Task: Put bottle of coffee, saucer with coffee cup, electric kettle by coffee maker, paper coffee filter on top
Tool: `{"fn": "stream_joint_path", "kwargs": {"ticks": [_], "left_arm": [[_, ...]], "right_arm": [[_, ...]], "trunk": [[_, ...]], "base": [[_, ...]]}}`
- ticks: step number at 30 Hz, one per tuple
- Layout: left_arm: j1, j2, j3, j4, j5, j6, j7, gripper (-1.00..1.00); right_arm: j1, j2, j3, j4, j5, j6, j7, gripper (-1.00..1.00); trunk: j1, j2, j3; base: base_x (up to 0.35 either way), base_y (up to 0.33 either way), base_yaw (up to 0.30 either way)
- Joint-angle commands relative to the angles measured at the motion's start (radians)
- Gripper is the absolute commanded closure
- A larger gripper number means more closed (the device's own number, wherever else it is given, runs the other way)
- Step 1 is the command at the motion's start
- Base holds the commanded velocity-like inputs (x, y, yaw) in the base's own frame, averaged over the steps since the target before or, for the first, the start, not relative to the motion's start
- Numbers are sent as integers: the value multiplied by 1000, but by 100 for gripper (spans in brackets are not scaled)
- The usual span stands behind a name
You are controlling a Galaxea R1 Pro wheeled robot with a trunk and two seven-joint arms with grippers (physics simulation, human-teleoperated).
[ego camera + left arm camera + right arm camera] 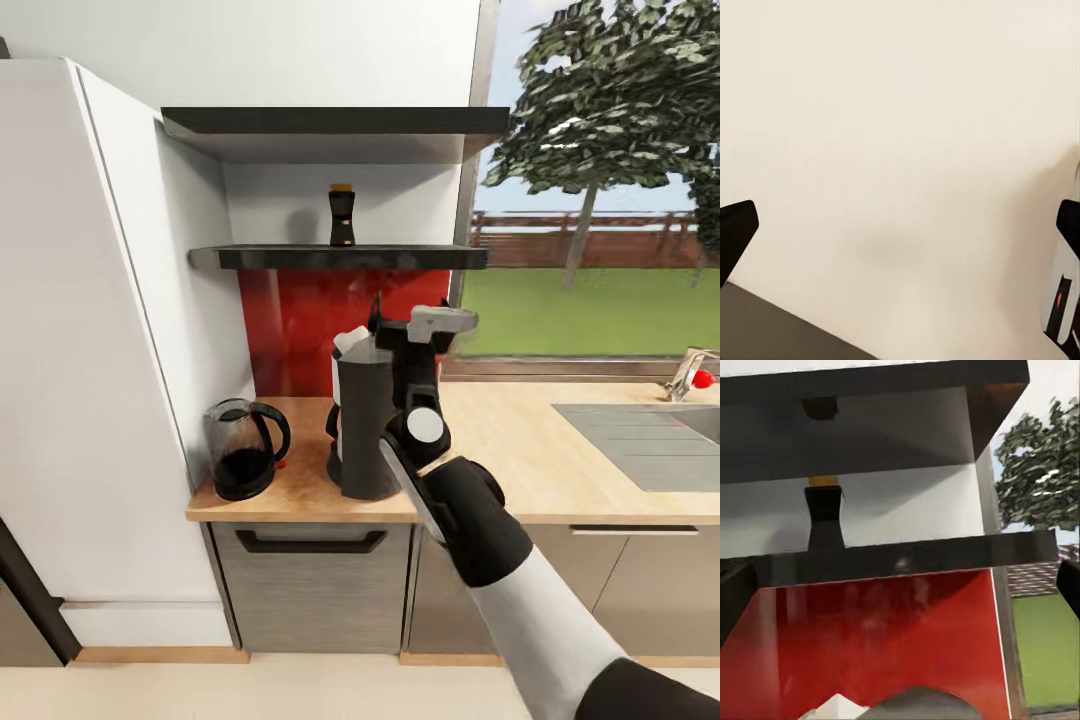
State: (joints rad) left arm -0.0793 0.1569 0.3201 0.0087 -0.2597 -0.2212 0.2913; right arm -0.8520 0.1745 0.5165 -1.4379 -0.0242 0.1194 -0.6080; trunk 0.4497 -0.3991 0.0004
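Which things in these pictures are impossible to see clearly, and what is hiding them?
- Coffee maker, head view: its right side is covered by the right arm.
- Right claw, head view: seen from behind, so open or shut is unclear.
- Bottle of coffee, right wrist view: its base is cut by the kitchen shelf edge.
- Saucer and cup: cannot be made out.

Wood, glass and gloss

Pale wood-grain table, matt; smoky clear-glass electric kettle (black base and handle); glossy black kitchen shelf; shiny red backsplash; brushed grey steel sink; charcoal matt coffee maker.
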Motion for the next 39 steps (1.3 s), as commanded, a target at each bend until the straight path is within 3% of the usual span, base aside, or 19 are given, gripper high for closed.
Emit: {"fn": "stream_joint_path", "kwargs": {"ticks": [1, 4, 9, 10, 11, 12, 15, 18, 20, 31, 36, 39], "left_arm": [[1, 0, 8, 3, -10, -3, 5, -100], [7, -2, 8, 3, -9, -3, 6, -100], [12, -5, 8, 4, -9, -3, 6, -100], [13, -5, 8, 6, -9, -3, 6, -100], [14, -5, 8, 15, -9, -3, 6, -100], [16, -5, 8, 24, -9, -3, 6, -100], [17, -6, 8, 31, -9, -3, 6, -100], [17, -4, 10, 32, -8, -2, 8, -100], [18, 1, 13, 33, -7, -1, 10, -100], [19, 3, 15, 37, -4, 13, 14, -100], [20, -3, 12, 37, -4, 50, 58, -100], [20, -5, 11, 38, -4, 68, 62, -100]], "right_arm": [[-109, 0, -2, 76, -88, 45, -6, -100], [-224, 0, -2, 190, -128, 60, -6, -100], [-392, 0, -3, 406, -144, 64, -6, -100], [-453, 0, -4, 485, -148, 64, -5, -100], [-507, 0, -5, 551, -171, 64, -5, -100], [-553, 0, -5, 598, -232, 67, -4, -100], [-617, 0, -6, 648, -387, 114, -2, -100], [-653, 0, -5, 669, -482, 192, 0, -100], [-665, 0, -5, 680, -513, 249, 1, -100], [-671, 0, 0, 692, -529, 298, 0, -100], [-671, 0, 0, 491, -531, 493, -3, -100], [-671, 0, -2, 421, -532, 551, -4, -100]], "trunk": [[0, -1, -1], [0, -1, -1], [0, -1, -1], [0, -1, -1], [0, -1, -1], [0, -1, -1], [0, -1, -1], [0, -1, -1], [0, -1, -1], [0, -1, -1], [0, -1, -1], [0, -1, -1]], "base": [[0, 0, 0], [0, 0, 0], [0, 0, 0], [0, 0, 0], [0, 0, 0], [0, 0, 0], [0, 0, 0], [0, 0, 0], [29, 0, 0], [249, 21, 0], [186, 9, 0], [22, 1, 0]]}}
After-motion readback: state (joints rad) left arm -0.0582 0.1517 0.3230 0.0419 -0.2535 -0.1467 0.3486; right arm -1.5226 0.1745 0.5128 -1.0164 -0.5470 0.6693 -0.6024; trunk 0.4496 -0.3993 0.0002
